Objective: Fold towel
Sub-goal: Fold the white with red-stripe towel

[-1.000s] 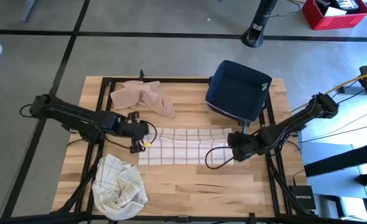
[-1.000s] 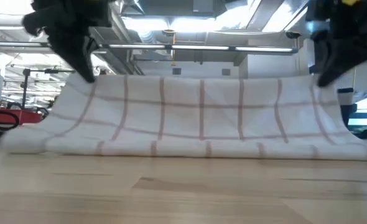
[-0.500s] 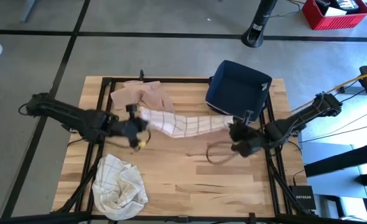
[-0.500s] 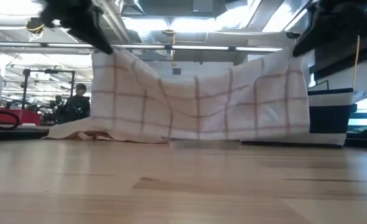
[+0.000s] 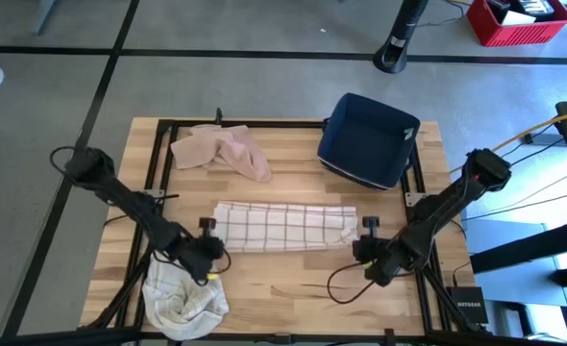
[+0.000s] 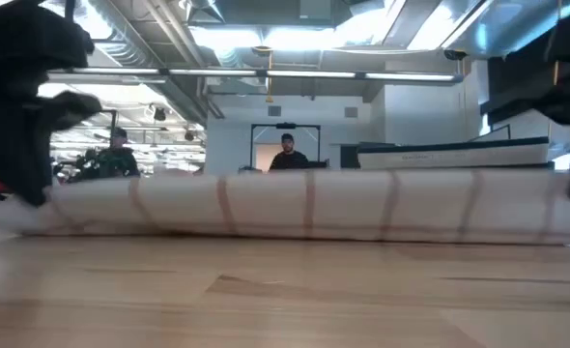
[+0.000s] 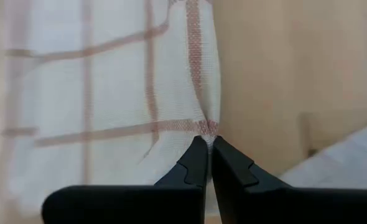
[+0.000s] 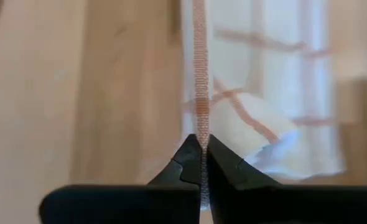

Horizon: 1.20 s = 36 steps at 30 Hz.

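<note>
Checked towel (image 5: 283,225) now lies folded mid-table, no longer lifted. You see the left gripper (image 7: 207,144) and right gripper (image 8: 200,142) each pinching a near corner; release is due.

A pale wood surface (image 5: 293,279) carries four things. The checked towel (image 5: 283,226) lies as a folded strip across its middle. A beige cloth (image 5: 221,149) sits crumpled toward eleven o'clock, a dark blue bin (image 5: 365,139) toward one o'clock, and a bunched checked cloth (image 5: 183,293) at seven o'clock.
</note>
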Available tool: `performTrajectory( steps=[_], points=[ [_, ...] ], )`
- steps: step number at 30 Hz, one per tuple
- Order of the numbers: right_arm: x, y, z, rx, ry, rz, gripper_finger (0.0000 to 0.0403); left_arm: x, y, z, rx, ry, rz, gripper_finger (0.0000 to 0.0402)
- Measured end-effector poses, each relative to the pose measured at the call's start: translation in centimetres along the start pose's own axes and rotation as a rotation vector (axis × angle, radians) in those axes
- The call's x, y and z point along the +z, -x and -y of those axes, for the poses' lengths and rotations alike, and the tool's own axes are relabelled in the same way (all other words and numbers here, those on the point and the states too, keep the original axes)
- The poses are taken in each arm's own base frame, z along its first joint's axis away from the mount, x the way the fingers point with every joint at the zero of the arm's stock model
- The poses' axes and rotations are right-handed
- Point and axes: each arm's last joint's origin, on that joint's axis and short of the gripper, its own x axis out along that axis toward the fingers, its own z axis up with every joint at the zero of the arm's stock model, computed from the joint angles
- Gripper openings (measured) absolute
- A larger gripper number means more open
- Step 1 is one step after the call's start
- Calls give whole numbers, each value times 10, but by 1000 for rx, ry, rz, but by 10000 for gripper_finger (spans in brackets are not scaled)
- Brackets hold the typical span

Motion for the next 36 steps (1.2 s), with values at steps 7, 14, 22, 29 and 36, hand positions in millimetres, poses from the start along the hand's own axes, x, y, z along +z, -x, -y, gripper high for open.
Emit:
performTrajectory(
  steps=[7, 14, 22, 29, 36],
  points=[
    [-3, -9, -7, 79, -47, -92, 65, 2, -13, 2, -41, 30, -36, 36],
    [3, 7, -9, 200, -141, -254, 152, 19, -2, -7, -279, 181, -120, 123],
    [41, 23, 11, -5, -147, -109, 199, 44, 35, -42, -276, 301, -3, 153],
    [49, -17, 47, -32, -194, -61, 202, 20, 21, -77, -31, 438, -77, 134],
    [33, -45, 85, 22, -220, -203, 202, -7, -3, -91, -1, 411, -172, 127]
  ],
)
